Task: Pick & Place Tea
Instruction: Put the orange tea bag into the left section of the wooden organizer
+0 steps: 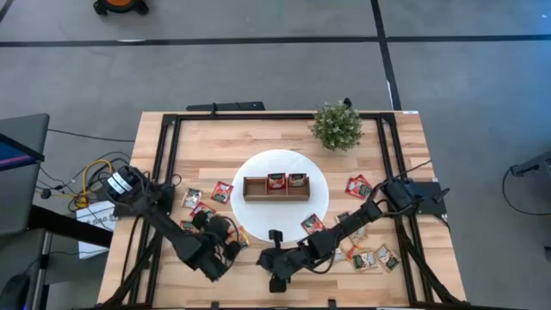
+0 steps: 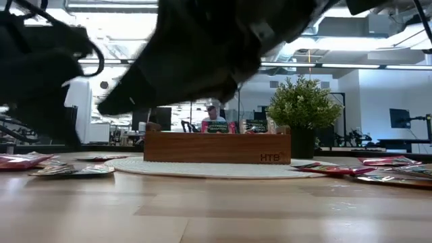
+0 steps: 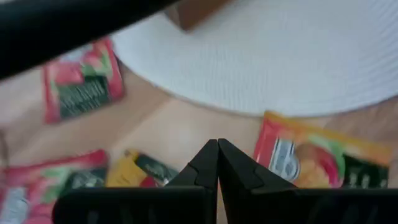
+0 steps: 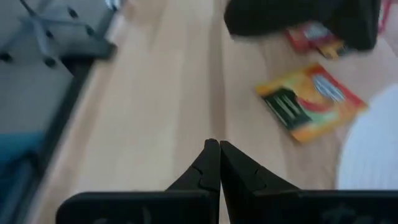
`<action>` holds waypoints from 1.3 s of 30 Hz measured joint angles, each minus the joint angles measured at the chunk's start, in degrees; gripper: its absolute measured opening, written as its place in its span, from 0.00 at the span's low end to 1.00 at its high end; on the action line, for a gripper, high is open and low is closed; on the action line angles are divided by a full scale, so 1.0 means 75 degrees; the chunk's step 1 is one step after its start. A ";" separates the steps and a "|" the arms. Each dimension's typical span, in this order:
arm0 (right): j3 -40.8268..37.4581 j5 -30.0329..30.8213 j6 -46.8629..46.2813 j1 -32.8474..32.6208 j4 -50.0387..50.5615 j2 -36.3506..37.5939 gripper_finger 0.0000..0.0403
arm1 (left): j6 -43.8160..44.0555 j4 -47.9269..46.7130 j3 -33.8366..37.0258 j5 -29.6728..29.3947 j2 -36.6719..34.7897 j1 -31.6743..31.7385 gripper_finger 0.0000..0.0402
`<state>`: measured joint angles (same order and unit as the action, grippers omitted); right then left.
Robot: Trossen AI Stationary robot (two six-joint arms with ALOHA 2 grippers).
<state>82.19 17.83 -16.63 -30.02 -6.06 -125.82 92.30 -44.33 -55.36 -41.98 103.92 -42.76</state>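
Wooden counter, white disc at its middle carrying a sachet-filled box, tea sachets strewn either side, left gripper clenched empty beside a yellow-orange sachet, right gripper clenched near the front edge, apart from another sachet.

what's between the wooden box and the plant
In the high view, only bare white disc and bare table lie between the wooden box and the plant.
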 joint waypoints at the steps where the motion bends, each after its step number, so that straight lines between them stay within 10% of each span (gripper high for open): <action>1: 0.0000 -0.0038 -0.0001 0.0000 -0.0124 -0.0002 0.00 | -0.0047 0.0194 0.0087 0.0094 0.0000 0.0020 0.00; 11: -0.0015 0.0008 -0.0715 0.0239 -0.0918 -0.0678 0.00 | -0.1229 0.2772 0.0575 0.0535 0.0038 -0.0337 0.00; 19: 0.0059 0.0840 -0.1406 0.0158 0.1347 -0.0241 0.00 | -0.2993 0.5117 0.0240 0.0243 0.0026 -0.1278 0.00; 28: 0.0006 0.0654 -0.2118 0.0233 0.1934 0.0124 0.02 | -0.3348 0.4848 0.0210 -0.0840 0.0109 -0.1299 0.00; 39: 0.0027 0.0053 -0.3614 0.0680 0.1688 -0.0044 0.41 | -0.3338 0.5002 0.0208 -0.0583 0.1097 -0.0910 0.00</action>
<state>82.39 18.23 -43.74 -24.92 6.60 -126.15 67.27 -6.81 -53.80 -46.35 112.14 -49.59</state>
